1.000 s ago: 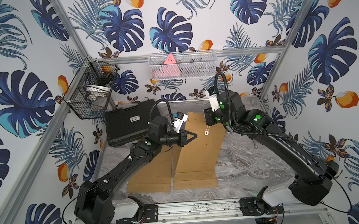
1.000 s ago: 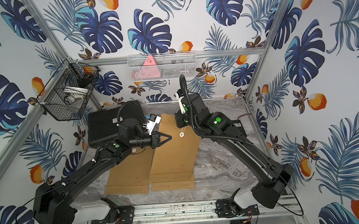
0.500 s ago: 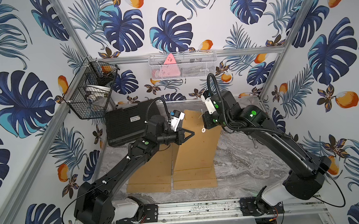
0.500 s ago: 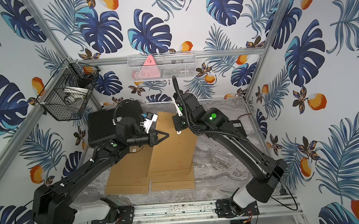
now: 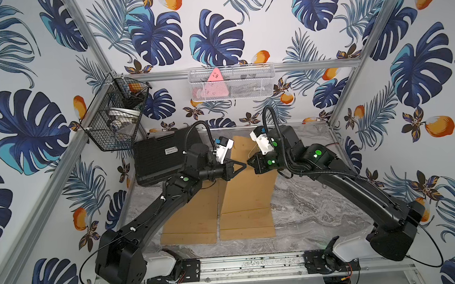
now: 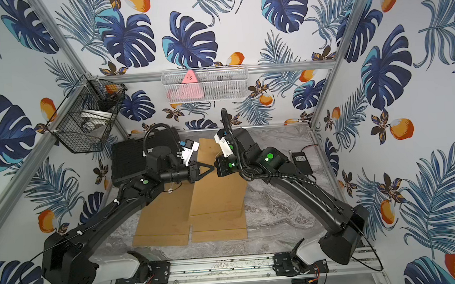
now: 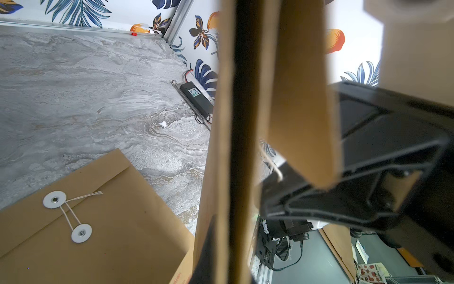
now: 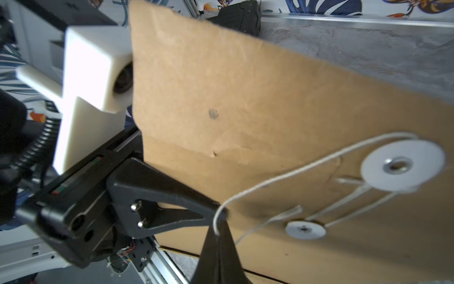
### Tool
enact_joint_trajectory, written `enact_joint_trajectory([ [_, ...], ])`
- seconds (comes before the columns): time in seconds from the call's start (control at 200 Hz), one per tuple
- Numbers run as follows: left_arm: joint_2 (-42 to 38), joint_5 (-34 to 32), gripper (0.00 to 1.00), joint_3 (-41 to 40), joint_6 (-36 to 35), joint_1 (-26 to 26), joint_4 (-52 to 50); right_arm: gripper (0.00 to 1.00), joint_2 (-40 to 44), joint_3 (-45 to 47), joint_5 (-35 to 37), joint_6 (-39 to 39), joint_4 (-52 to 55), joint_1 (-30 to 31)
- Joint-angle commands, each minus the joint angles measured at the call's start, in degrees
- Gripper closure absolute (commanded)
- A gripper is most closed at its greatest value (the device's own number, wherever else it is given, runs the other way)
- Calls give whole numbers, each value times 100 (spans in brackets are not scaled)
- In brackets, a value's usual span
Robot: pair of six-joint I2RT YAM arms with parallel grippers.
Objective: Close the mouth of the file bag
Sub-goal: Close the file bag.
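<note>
In both top views a brown paper file bag [image 5: 249,190] [image 6: 219,192] slopes up from the grey marbled worktop [image 5: 307,205], its far end raised. The left pincer [image 5: 243,166] [image 6: 211,169] and right pincer [image 5: 249,163] [image 6: 216,168] meet tip to tip at its left edge. A second brown envelope [image 5: 190,213] lies flat just beside it.

The left wrist view shows the file bag [image 7: 221,123] edge-on through the middle, with a white string [image 7: 272,164] leading to the right pincer [image 7: 267,196].

In the right wrist view the left pincer [image 8: 219,210] is closed, nipping the file bag [image 8: 245,98]. The right pincer [image 8: 217,228] is pinched on the white string [image 8: 294,172] running from a white disc [image 8: 403,164].
</note>
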State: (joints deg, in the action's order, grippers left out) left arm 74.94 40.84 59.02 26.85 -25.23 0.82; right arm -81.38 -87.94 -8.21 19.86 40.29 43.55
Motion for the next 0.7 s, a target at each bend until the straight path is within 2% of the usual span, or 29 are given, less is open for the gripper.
enact_joint_trajectory([
  [0.0, -36, 29, 100, 85, -36, 26, 313, 100, 206, 335, -338, 354, -732, -39],
  [0.395, -36, 80, 100, 206, 4, 48, 393, 100, 806, 1714, -889, 1258, -2013, -454],
  [0.696, -39, 134, 100, 249, 28, 52, 419, 100, 953, 2226, -1356, 1740, -2713, -804],
])
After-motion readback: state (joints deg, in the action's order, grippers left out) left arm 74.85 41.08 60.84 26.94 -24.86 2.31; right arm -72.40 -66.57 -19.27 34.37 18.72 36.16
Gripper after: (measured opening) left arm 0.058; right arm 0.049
